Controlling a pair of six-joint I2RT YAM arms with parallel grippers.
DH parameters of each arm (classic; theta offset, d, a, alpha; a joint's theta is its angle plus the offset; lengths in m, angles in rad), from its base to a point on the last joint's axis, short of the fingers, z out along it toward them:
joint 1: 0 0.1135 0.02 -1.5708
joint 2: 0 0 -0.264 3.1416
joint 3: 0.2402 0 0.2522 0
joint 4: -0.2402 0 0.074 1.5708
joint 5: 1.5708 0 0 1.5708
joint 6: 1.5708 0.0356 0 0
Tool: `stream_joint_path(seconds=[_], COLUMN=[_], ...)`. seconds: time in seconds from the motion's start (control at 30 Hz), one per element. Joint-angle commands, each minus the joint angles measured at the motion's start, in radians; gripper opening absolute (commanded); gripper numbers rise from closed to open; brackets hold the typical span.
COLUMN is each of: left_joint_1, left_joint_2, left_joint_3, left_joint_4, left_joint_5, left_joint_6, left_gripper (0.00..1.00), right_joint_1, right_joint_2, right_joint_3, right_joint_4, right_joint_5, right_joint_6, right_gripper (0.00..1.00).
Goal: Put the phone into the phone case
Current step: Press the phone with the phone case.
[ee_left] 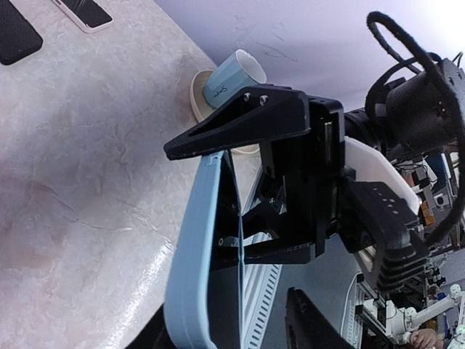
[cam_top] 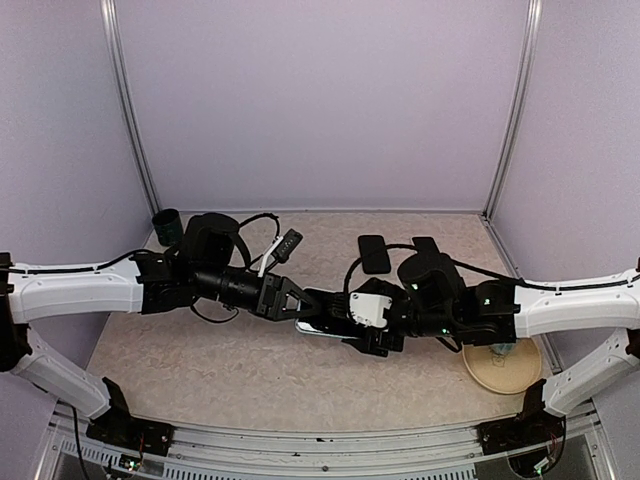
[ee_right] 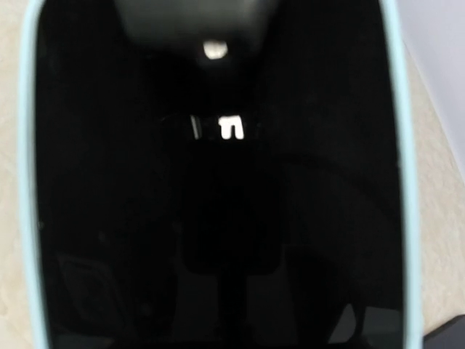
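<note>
The left arm (cam_top: 70, 290) and right arm (cam_top: 575, 300) have long white tubes and black joints. Black cables (ee_left: 412, 43) loop over them. The left hand (cam_top: 312, 302) is black. The right hand (cam_top: 350, 328) has a white cover, pointed black fingers (ee_left: 240, 123) and two small screws (ee_left: 263, 94).

Beige mottled table (cam_top: 200, 350): dark cup (cam_top: 166, 226) upper left, two black slabs (cam_top: 373, 253) centre, round disc (cam_top: 500, 367) lower right
</note>
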Motion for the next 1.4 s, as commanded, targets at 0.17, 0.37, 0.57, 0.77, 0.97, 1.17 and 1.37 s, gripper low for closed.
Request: stream_joint_path(seconds=[0.17, 0.37, 0.57, 0.77, 0.97, 1.17, 1.37], left_joint_1=[0.036, 0.044, 0.049, 0.053, 0.056, 0.056, 0.055], left_joint_2=[-0.124, -0.137, -0.075, -0.013, 0.005, 0.028, 0.037], left_joint_3=[-0.054, -0.088, -0.053, -0.010, -0.006, 0.009, 0.029], left_joint_4=[0.067, 0.103, 0.116, 0.089, 0.093, 0.087, 0.033], left_joint_5=[-0.086, -0.123, -0.108, -0.106, -0.112, -0.122, -0.192], left_joint_6=[-0.015, -0.046, -0.052, -0.055, -0.072, -0.078, -0.064], left_gripper=[0.74, 0.76, 0.75, 0.50, 0.29, 0.00, 0.00], right_joint_1=[-0.008, -0.007, 0.003, 0.025, 0.028, 0.035, 0.039], right_joint_2=[-0.026, -0.010, 0.024, 0.066, 0.088, 0.110, 0.122], right_joint_3=[0.007, 0.015, 0.029, 0.050, 0.061, 0.086, 0.097], right_joint_4=[0.139, 0.191, 0.195, 0.174, 0.171, 0.159, 0.156], right_joint_5=[0.105, 0.165, 0.201, 0.285, 0.365, 0.386, 0.416], right_joint_6=[0.104, 0.160, 0.167, 0.155, 0.146, 0.134, 0.125], right_gripper=[0.42, 0.34, 0.33, 0.33, 0.31, 0.30, 0.28])
